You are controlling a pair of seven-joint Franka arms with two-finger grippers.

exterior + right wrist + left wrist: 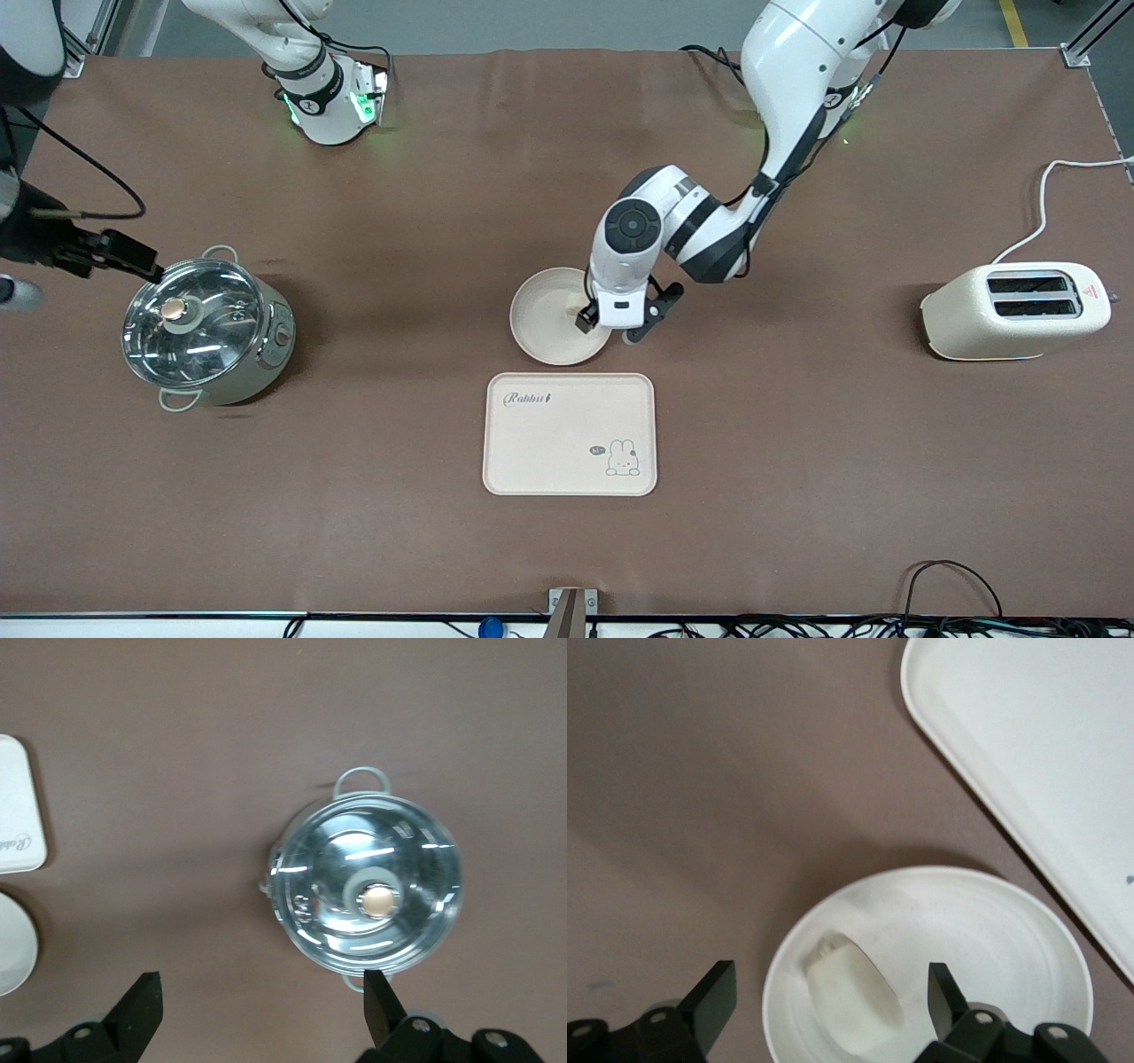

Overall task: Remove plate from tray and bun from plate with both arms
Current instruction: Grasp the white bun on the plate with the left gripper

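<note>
Cream plate (549,315) off tray (570,433), mid-frame.
Left gripper (625,326) over bun (855,992), jaws apart; right gripper (261,1010) over pot (368,887), jaws apart.

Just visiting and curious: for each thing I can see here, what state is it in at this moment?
plate: on the table, off the tray, bun in it.
bun: lying in the plate.
tray: bare, nearer the front camera than the plate.
left gripper: open, over the bun.
right gripper: open, moving above the pot.
pot: lid on.
toaster: slots empty.
</note>
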